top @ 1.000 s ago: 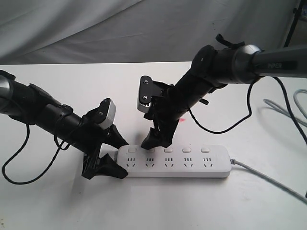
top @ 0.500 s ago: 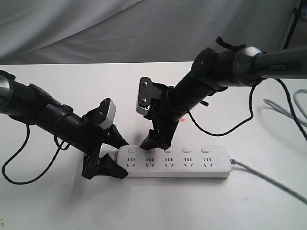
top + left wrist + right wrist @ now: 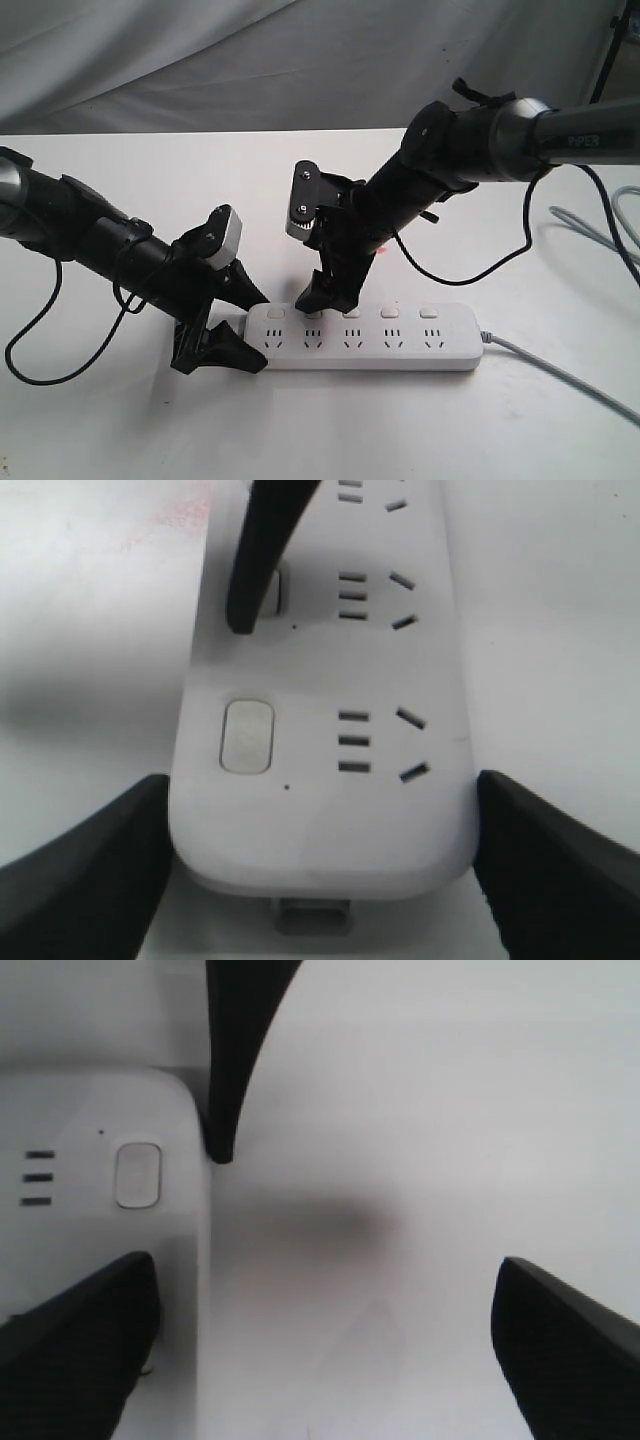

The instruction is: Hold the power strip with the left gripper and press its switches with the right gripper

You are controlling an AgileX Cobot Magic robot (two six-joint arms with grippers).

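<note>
The white power strip lies flat on the table, its grey cord running off to the right. My left gripper is shut on the strip's left end, one black jaw against each long side, and the left wrist view shows the same hold. The switches run in a row along the far edge. My right gripper stands wide open over that row. One of its fingertips rests at the second switch beside the end switch. Its other finger hangs over bare table.
The strip lies on a white table. Grey cables lie at the right edge. A black cable loops from the left arm. Grey cloth hangs behind the table.
The right arm has shifted very slightly at its upper joint. The grippers and the strip stay where they were.
</note>
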